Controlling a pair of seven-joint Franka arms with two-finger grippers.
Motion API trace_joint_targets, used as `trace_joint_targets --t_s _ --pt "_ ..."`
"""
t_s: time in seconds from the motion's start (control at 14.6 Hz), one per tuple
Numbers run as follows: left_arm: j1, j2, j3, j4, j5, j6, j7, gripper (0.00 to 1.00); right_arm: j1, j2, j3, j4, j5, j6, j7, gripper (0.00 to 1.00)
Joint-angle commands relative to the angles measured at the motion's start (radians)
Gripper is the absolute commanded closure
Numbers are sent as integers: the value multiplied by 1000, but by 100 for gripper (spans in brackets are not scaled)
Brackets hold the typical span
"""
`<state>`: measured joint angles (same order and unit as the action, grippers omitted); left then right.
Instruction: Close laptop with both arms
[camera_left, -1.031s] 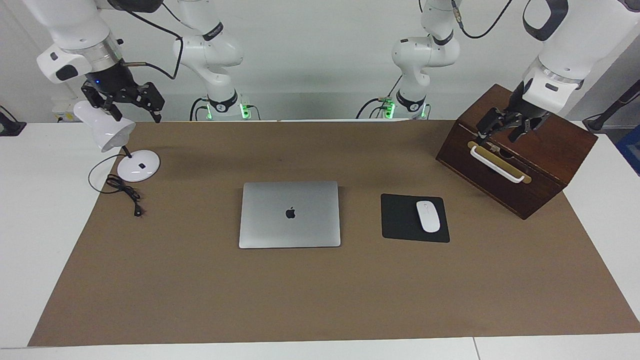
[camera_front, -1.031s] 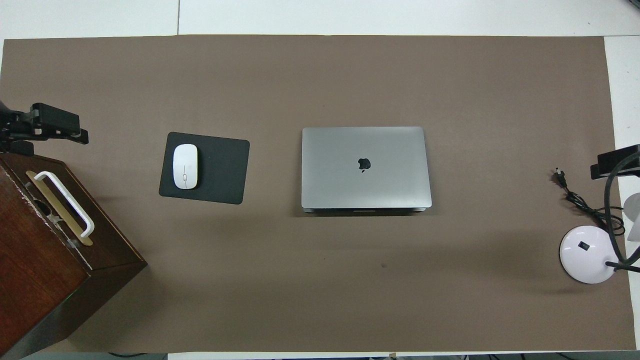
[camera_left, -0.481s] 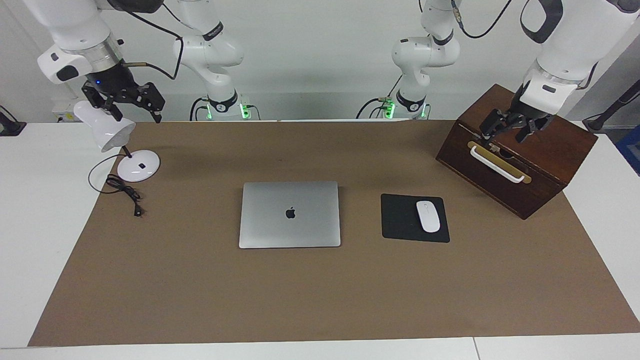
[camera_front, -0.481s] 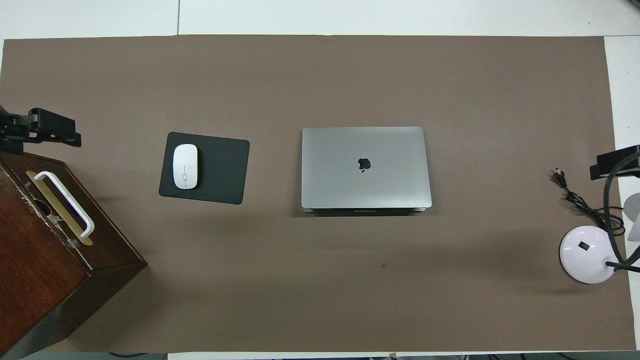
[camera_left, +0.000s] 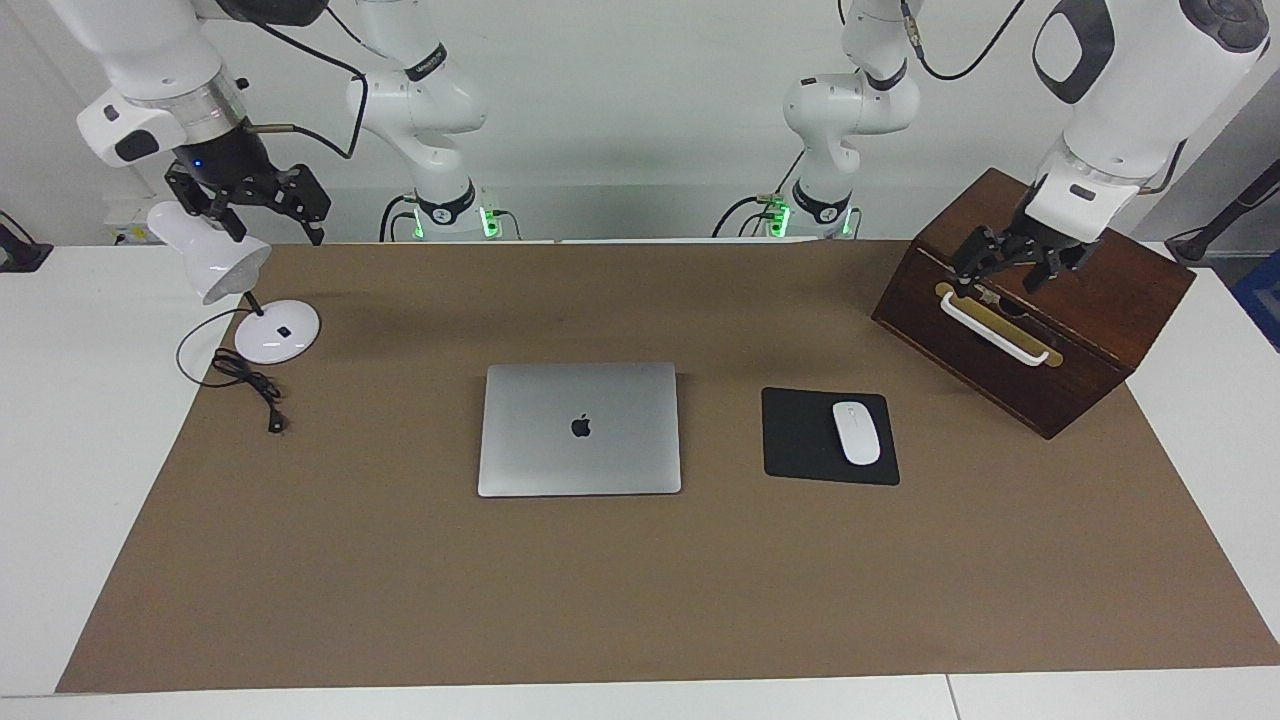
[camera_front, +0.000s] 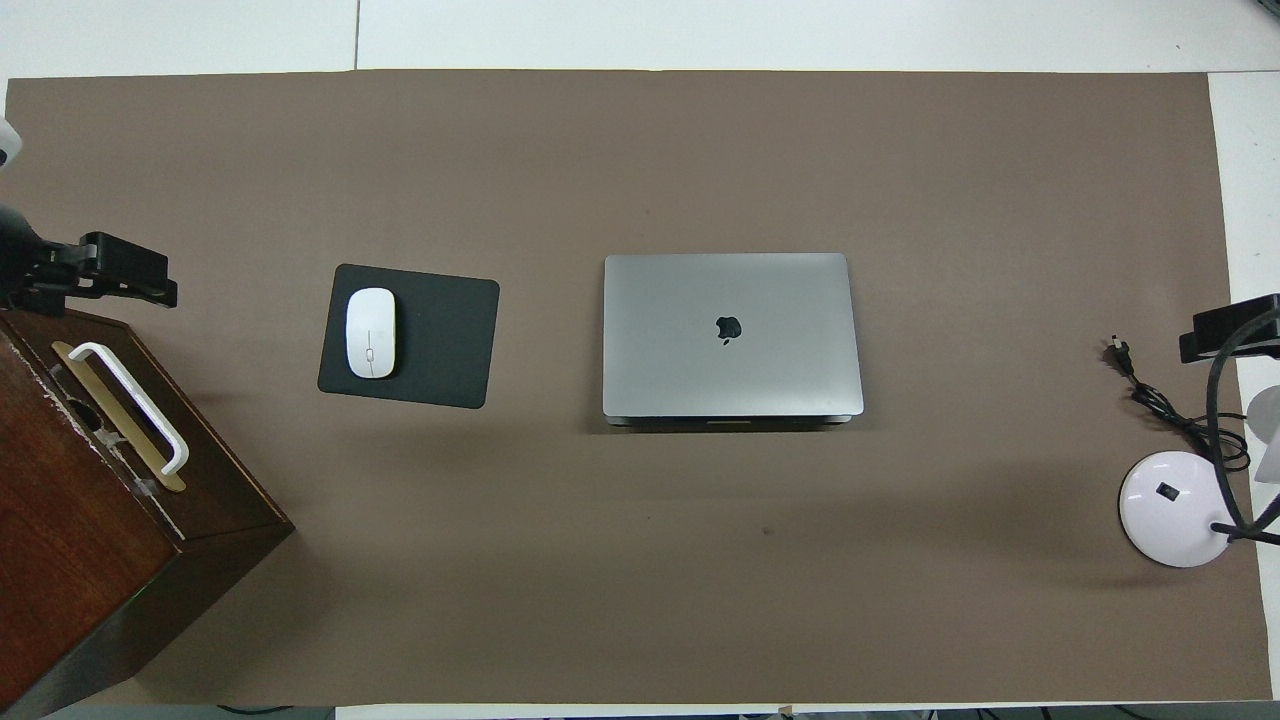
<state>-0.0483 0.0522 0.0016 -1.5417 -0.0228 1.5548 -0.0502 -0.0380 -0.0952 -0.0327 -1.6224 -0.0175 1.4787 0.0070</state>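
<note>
The thin, flat silver laptop is seen shut mid-mat, the mouse pad at its three o'clock. Left gripper over the wooden box and right gripper over the lamp are both spread, holding nothing.

Bright, even light is coming down from above. The laptop is casting only a thin dark shadow along its edge nearer the robots. Soft big shadows are lying on the brown mat near it. Both pictures are looking sharp.
</note>
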Motion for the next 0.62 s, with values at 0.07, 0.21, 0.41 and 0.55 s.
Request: trace_joint_targets --t_s 0.07,0.21,0.41,0.55 --pt "-16 -35 8 -37 21 11 10 0 -16 -27 10 -37 -2 29 -27 0" --pt "-18 -35 8 -37 21 8 10 0 -16 -27 10 -37 -2 29 -27 0" --pt "-18 -35 8 -37 17 7 10 0 -14 -27 10 -39 -2 31 -27 0" --pt "-16 -35 8 -37 17 7 10 0 -14 -27 10 -39 -2 31 -27 0"
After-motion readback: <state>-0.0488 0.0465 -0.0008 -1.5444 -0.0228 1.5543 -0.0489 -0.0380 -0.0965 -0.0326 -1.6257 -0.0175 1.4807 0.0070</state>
